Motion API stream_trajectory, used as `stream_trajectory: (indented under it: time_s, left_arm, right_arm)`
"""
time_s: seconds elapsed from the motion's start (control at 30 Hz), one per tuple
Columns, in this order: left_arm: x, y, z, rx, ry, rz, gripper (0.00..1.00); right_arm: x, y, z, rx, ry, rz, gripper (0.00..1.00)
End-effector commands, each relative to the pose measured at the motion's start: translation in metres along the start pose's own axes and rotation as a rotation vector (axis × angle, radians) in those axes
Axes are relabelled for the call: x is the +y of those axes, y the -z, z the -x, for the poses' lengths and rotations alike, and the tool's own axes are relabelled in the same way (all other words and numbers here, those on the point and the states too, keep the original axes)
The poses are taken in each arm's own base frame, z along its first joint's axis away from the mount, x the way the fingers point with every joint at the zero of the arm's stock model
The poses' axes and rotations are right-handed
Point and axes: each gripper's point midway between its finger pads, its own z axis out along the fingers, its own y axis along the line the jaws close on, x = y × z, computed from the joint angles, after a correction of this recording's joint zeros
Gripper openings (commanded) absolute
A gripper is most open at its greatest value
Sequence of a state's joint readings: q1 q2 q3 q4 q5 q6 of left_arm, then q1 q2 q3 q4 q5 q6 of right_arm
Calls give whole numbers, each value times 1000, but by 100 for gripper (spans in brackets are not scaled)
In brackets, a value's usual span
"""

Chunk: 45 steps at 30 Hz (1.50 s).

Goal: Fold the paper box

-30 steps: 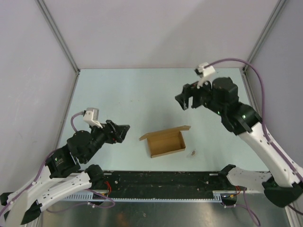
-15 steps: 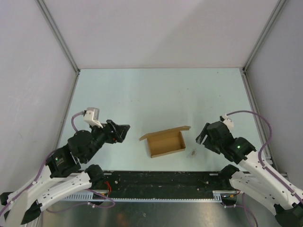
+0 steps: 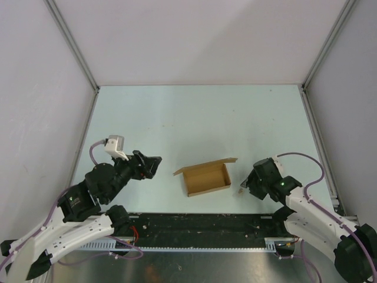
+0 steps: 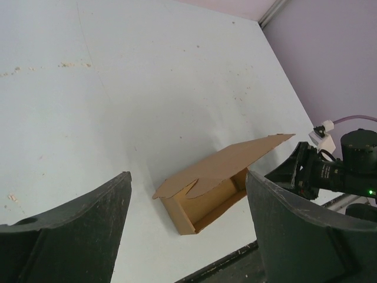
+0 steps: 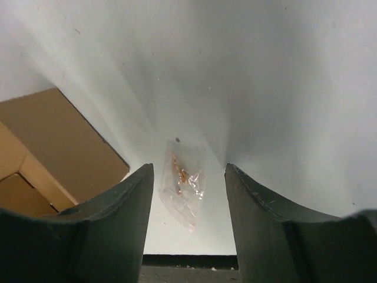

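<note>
The paper box (image 3: 206, 178) is a brown cardboard tray lying open near the table's front middle, its lid flap raised at the far side. It shows in the left wrist view (image 4: 219, 186) and at the left edge of the right wrist view (image 5: 47, 159). My left gripper (image 3: 152, 165) is open and empty, a short way left of the box. My right gripper (image 3: 248, 184) is open and low over the table just right of the box, its fingers (image 5: 118, 224) straddling a small clear plastic bag (image 5: 182, 188) without touching it.
A black rail (image 3: 200, 227) runs along the table's near edge. Grey walls with metal frame posts (image 3: 70, 44) enclose the pale table (image 3: 194, 118) on three sides. The small bag also shows in the top view (image 3: 241, 190).
My right arm has swung down from high at the back right to the table just right of the box. The left arm and the box have not moved.
</note>
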<state>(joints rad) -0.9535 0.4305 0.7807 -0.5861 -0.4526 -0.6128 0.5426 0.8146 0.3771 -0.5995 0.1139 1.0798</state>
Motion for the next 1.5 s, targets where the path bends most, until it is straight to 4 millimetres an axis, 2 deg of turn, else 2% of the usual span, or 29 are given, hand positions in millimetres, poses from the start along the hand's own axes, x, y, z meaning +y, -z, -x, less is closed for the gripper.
stream_trajectory:
  time_s: [0.0,0.27,0.67,1.0,1.13,1.23,1.27,1.47]
  left_arm:
    - [0,0,-2,-4,23,-2,83]
    - [2,-3,-4,-1,13,12,84]
    - [4,-4,-7,4,9,17,84]
    - [5,-5,-7,4,10,23,84]
    - [6,-5,-7,2,8,25,84]
    - [5,-4,-5,-5,6,26,84]
    - [6,-4,-4,-7,6,28,84]
    - [6,-4,-1,-15,9,39,84]
  right_arm:
    - [13,-6,8,-16,-67,76,54]
    - [4,-13,-1,22,-88,81,41]
    - [5,-11,-1,17,-99,99,20]
    - [7,1,13,-42,-51,102,0]
    - [15,19,28,-105,2,122,0]
    - [31,38,35,-134,58,196,0]
    - [41,50,40,-160,76,250,0]
    - [81,96,45,-259,111,491,0]
